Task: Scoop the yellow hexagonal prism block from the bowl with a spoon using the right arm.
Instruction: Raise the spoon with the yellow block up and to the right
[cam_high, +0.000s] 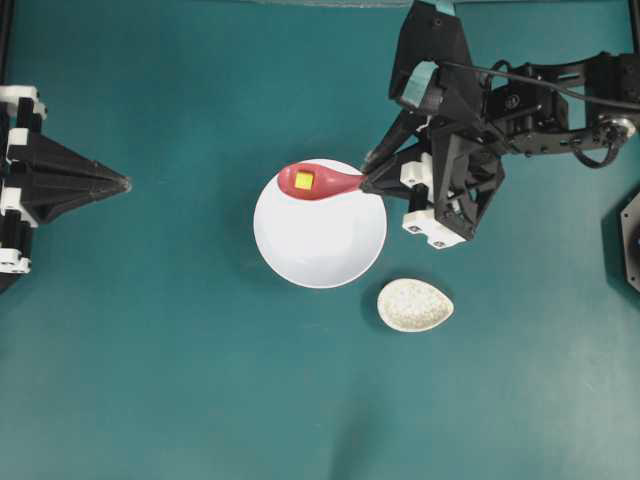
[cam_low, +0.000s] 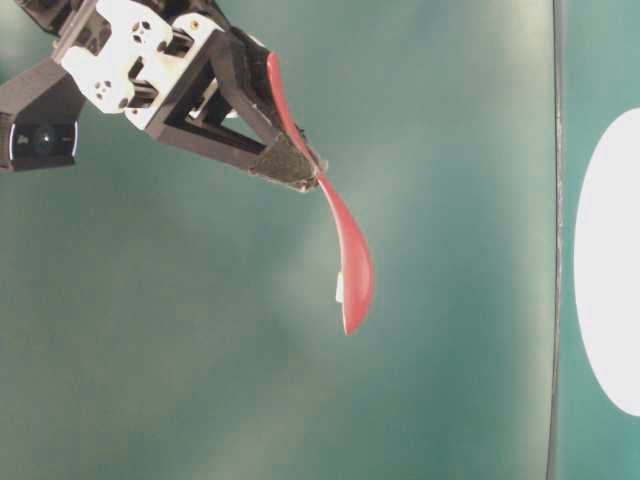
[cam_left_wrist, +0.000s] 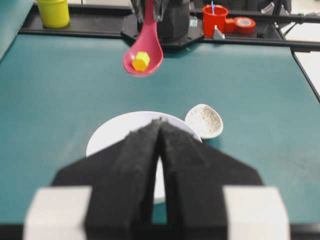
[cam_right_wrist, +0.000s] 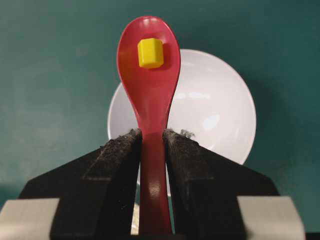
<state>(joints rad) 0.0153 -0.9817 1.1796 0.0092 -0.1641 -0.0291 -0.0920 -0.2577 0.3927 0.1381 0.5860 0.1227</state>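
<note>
Holding the spoon (cam_right_wrist: 149, 90) by its handle, our right gripper (cam_right_wrist: 152, 145) has its jaws clamped on it, and the yellow hexagonal prism block (cam_right_wrist: 150, 53) sits in the scoop, out beyond the fingertips and raised above the bowl (cam_right_wrist: 210, 110). We judge the scoop done; next we keep the spoon level. Our left gripper (cam_left_wrist: 160, 150) rests pressed together, well apart.

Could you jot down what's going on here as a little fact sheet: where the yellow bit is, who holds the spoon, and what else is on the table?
yellow block: lying in the scoop of the pink-red spoon
spoon: lifted above the white bowl, handle clamped in the right claw
bowl: nothing visible inside
left claw: shut, holding nothing, off to the side
spoon rest: speckled, beside the bowl, apart from it
</note>
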